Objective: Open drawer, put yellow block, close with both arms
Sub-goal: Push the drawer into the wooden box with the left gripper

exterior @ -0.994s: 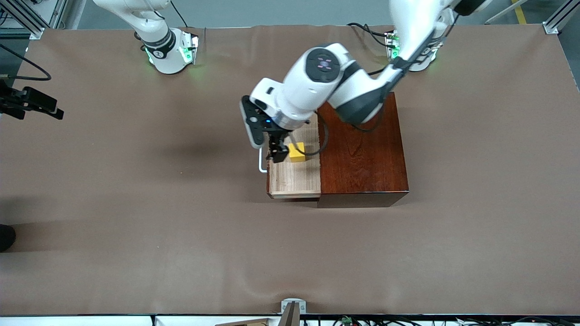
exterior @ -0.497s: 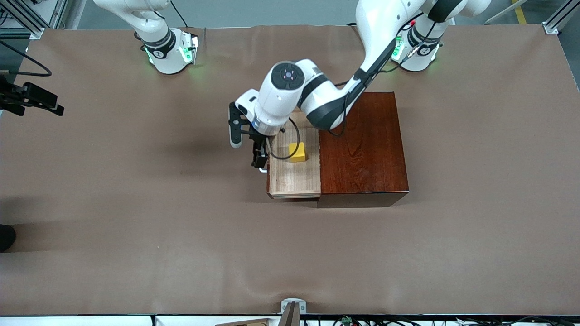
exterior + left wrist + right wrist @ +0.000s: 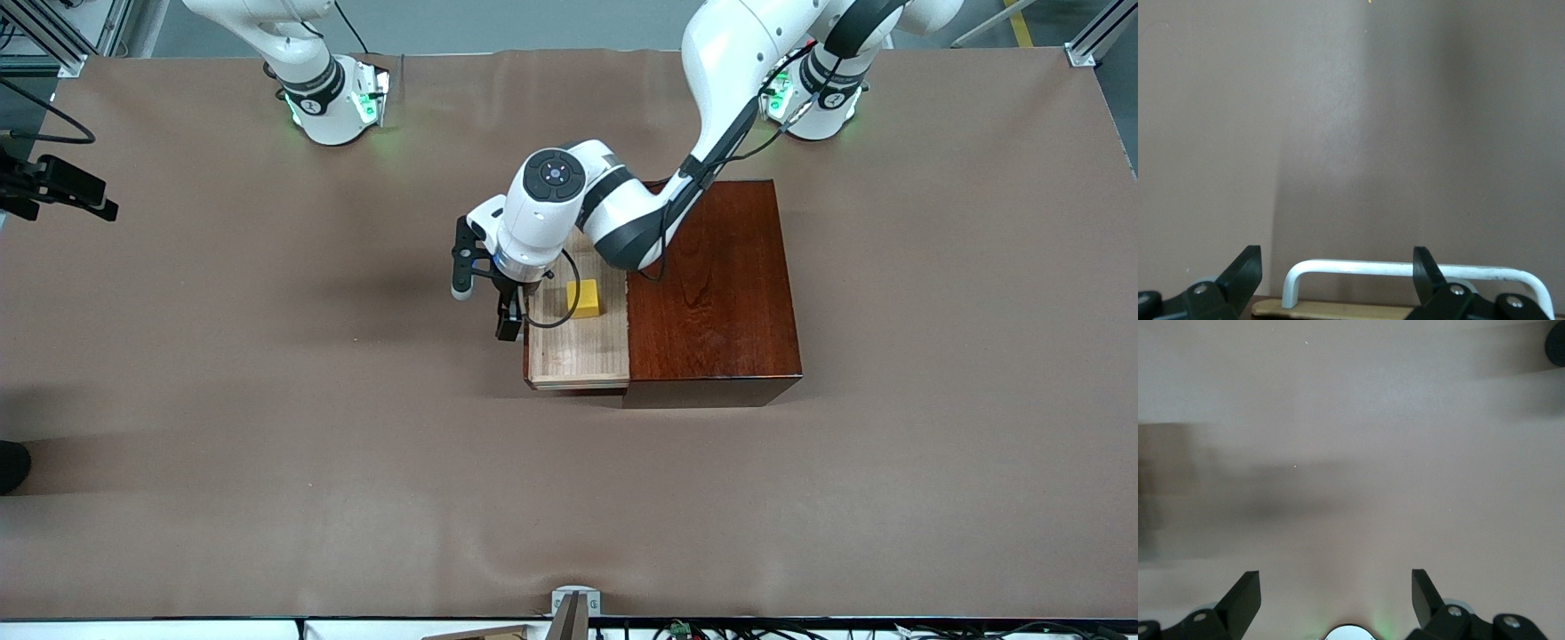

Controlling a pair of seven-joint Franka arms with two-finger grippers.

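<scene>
brown counter (image 3: 267, 400) | drawer (image 3: 578, 351) open, yellow block (image 3: 583, 299) inside | left pincer (image 3: 1335, 270) wide open, empty, at handle (image 3: 1405, 270) | right pincer (image 3: 1335, 590) open, empty, waiting | closing left

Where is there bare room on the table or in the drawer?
The table is bare nearer the camera than the box and toward both ends. In the drawer, bare floor lies nearer the camera than the yellow block. It is crowded at the handle, where the open left gripper hangs.
</scene>
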